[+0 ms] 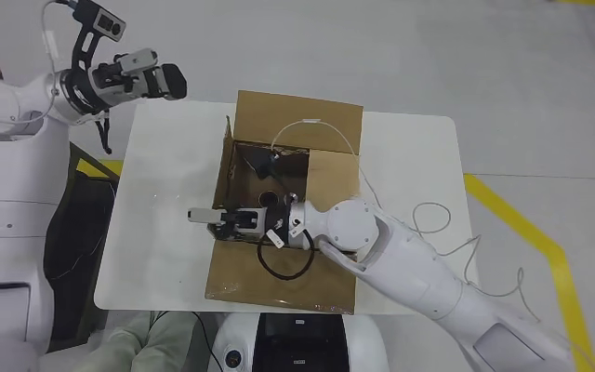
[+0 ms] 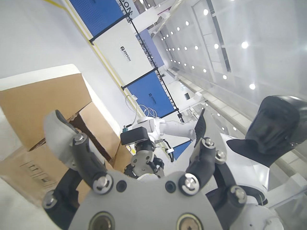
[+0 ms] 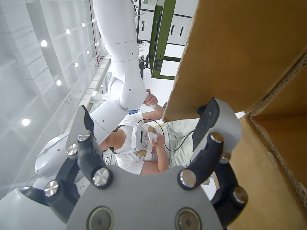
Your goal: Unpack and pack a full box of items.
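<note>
We see the right gripper, fingers apart and empty, over the left wall of the open brown cardboard box. It is nearer than the left gripper, likewise spread, upper left.

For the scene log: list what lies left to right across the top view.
In order: left gripper → right gripper, at the left wall of the box → box → cable loop → yellow floor stripe at far right.
</note>
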Robot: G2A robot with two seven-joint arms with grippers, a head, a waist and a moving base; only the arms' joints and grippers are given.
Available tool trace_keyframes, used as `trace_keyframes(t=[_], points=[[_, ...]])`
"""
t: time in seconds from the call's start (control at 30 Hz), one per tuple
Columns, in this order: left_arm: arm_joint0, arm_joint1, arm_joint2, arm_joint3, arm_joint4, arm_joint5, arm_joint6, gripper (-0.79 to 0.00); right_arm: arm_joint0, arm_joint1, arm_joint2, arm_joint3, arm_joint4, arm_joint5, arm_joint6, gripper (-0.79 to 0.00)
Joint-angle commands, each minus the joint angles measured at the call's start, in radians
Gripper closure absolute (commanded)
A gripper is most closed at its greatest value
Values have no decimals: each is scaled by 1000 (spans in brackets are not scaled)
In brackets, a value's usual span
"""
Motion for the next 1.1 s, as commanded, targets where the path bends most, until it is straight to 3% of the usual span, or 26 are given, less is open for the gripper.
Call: trace_keyframes(t=[0.0,0.3,0.6,0.8,1.07], points=[[-10,-7,27,-16,-1,13,8,-785,-4,-5,-2,0,-6,-1,0,-785],[-29,-33,111,-45,-19,53,-13,-785,21,-46,-47,37,-37,-29,-5,-785],[-26,-29,154,-5,170,141,-37,-785,40,-81,-55,85,-41,-46,-2,-785],[-11,-18,132,38,236,160,-59,-785,2,-69,2,51,-64,-37,7,-785],[22,-4,116,74,290,158,-113,-785,-120,-20,125,-72,-148,17,11,-785]])
